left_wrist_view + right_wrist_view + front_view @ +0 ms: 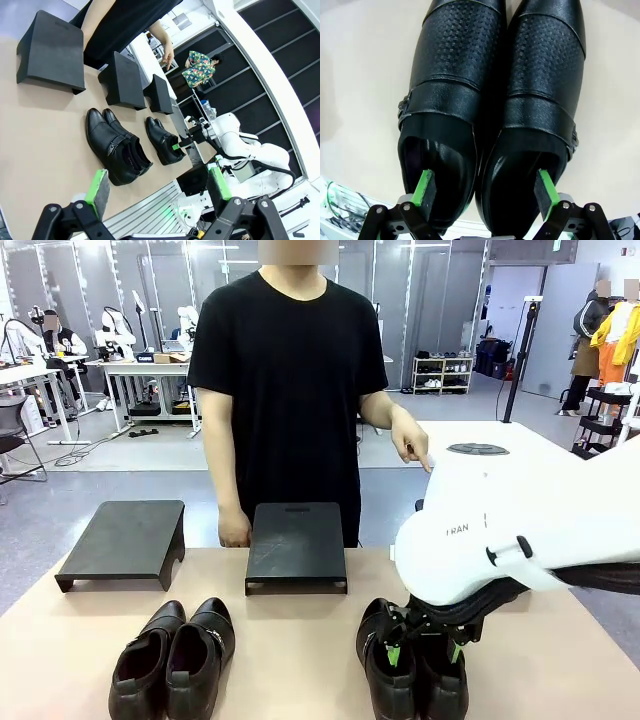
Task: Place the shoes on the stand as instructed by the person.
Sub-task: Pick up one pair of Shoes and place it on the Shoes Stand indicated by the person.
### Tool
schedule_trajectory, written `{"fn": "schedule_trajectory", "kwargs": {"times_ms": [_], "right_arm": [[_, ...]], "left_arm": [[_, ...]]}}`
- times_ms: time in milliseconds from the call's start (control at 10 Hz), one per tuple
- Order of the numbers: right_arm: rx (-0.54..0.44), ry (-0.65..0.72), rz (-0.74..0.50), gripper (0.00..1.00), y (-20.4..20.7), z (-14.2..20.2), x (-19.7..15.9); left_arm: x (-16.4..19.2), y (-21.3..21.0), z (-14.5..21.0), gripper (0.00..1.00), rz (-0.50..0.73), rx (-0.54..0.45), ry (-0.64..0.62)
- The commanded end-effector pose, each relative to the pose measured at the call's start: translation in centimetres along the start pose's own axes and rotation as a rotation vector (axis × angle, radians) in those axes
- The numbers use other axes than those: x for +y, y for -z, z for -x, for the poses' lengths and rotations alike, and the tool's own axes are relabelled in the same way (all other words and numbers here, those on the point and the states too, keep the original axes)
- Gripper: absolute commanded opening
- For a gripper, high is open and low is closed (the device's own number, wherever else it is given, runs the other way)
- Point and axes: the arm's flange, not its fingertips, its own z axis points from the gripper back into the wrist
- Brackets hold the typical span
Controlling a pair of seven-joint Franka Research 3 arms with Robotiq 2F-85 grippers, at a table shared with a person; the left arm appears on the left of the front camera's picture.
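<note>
Right tool (484, 182) open, a green pad (425, 187) inside each glossy black leather dress shoe (455, 75); likely stiff, slick: pinch both inner walls between pads. Left tool (157, 175) open, empty.

Right pair (378, 638): heels cut by the bottom edge, uppers partly behind the right arm (500, 510).
Left pair (172, 660): heels cut by the bottom edge.
Right gripper (424, 653): body mostly behind the arm's white housing.
Pad contact: whether the green pads (425, 187) touch the leather, unclear.
</note>
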Motion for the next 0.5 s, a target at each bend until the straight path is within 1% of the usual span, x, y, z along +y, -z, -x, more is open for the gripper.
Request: {"fn": "schedule_trajectory", "kwargs": {"times_ms": [0,200,300,400], "right_arm": [[-0.02,0.029,0.028,1.0,1.0,-0.8,1.4],[-0.013,0.029,0.045,1.0,1.7,-1.2,1.8],[-0.001,0.026,0.056,0.69,2.2,-1.2,2.0],[0.004,0.02,0.069,0.4,2.7,-1.1,2.1]], "left_arm": [[0.0,-0.2,-0.3,1.0,0.018,-0.009,0.02],[0.0,-0.2,-0.3,1.0,0.018,-0.009,0.02],[0.0,-0.2,-0.3,1.0,0.018,-0.009,0.02],[0.0,-0.2,-0.3,1.0,0.018,-0.009,0.02]]}}
